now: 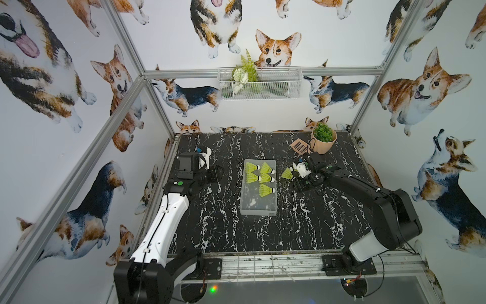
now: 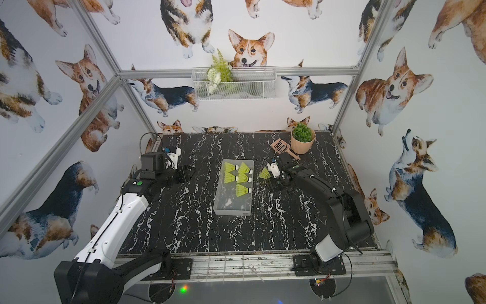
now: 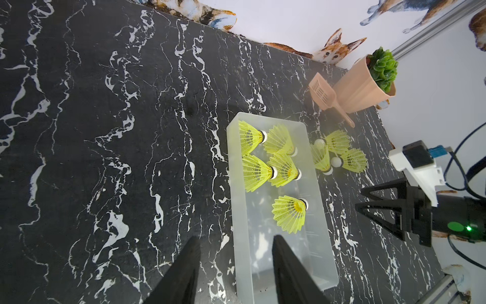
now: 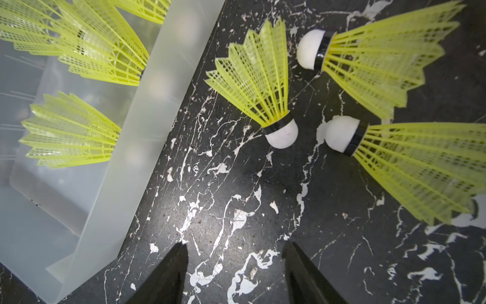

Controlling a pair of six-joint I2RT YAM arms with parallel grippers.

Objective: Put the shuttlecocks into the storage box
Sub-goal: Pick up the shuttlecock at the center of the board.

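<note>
Shuttlecocks [image 3: 273, 168] were the things to tidy, and five of them lay inside the storage box [image 1: 259, 206], in the half nearer the table's [image 1: 210, 229] far edge. The box sat in the middle of the table. Three loose shuttlecocks [image 3: 332, 154] lay close together on the table, just beside the box's right wall. The right hand [image 4: 235, 244] hung over them with its fingers apart and nothing in it. The left hand [image 3: 235, 238] waited by the box's left side, fingers apart and empty too. I think the step was picking up number six. Next, the right hand would need to go down around the nearest shuttlecock [image 4: 259, 79] and squeeze it softly without bumping the other two. Then it would lift it over the wall and let go in the box's empty near half.
</note>
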